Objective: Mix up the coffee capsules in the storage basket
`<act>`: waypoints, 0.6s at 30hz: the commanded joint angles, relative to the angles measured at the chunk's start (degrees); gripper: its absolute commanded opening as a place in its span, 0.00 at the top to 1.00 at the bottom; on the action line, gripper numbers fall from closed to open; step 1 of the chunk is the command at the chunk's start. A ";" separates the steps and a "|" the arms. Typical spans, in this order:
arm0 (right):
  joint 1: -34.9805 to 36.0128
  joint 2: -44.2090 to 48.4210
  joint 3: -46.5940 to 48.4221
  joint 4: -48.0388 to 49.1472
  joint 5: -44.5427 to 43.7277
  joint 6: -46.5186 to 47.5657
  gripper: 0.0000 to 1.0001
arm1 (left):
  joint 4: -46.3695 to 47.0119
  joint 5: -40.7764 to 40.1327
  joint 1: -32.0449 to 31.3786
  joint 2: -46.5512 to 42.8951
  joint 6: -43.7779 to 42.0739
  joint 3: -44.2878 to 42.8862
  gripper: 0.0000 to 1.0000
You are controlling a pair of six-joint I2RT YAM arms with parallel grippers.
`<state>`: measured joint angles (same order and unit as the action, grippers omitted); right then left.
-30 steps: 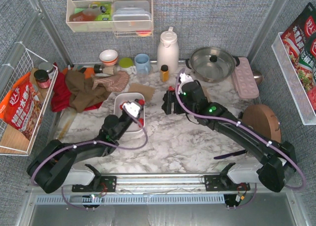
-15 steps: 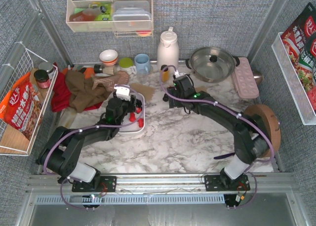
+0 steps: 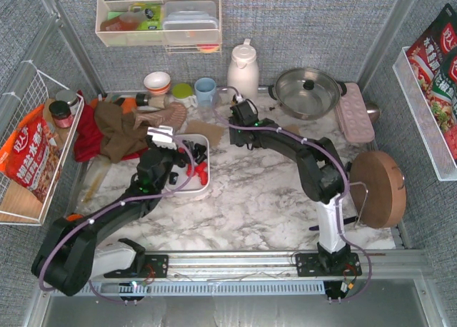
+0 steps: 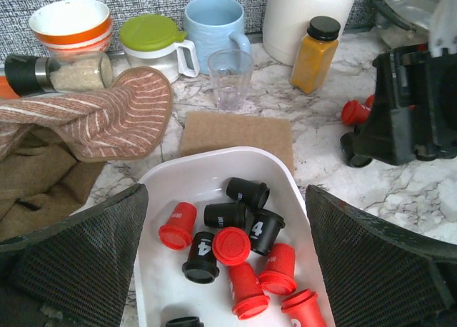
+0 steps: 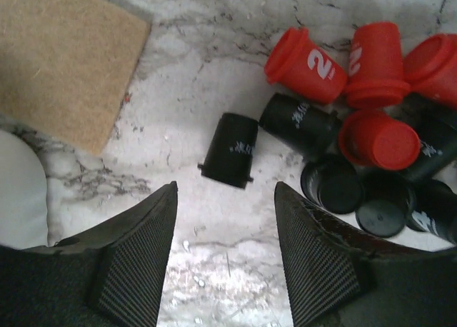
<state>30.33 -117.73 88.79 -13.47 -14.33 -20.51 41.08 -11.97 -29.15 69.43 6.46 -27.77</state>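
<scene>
Left gripper (image 4: 227,193), jaws spread wide with nothing between them, hangs over the far half of the storage basket (image 4: 187,171); its mesh-faced fingers (image 4: 78,263) appear at either side of the tray in the left wrist view. The basket sits on the marble table (image 3: 257,191), left of centre, its far end just in front of a tan mat (image 4: 237,131) and beside a striped cloth (image 4: 107,113). Inside lie mixed coffee capsules (image 4: 230,245), red and black, touching one another in a loose cluster, some on their sides, some upright. The right gripper (image 5: 225,198) reaches to the far middle of the table and points down at the marble; its jaws stand partly apart and hold nothing. A single black capsule (image 5: 230,150) lies on its side just beyond the gap, touching neither finger. To its right is a heap of loose capsules (image 5: 371,138) — red and black, some bearing white numerals — lying on the table outside the basket. A yellow bottle (image 4: 315,53) stands beyond the mat.
</scene>
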 commanded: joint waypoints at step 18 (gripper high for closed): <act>-0.35 -11.49 12.57 -8.77 -3.08 -3.87 0.54 | -3.41 6.21 -0.03 -4.08 1.20 1.02 0.01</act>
<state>30.00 -128.99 101.25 -21.21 -16.49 -24.12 37.30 -7.14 -29.17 64.79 5.93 -26.02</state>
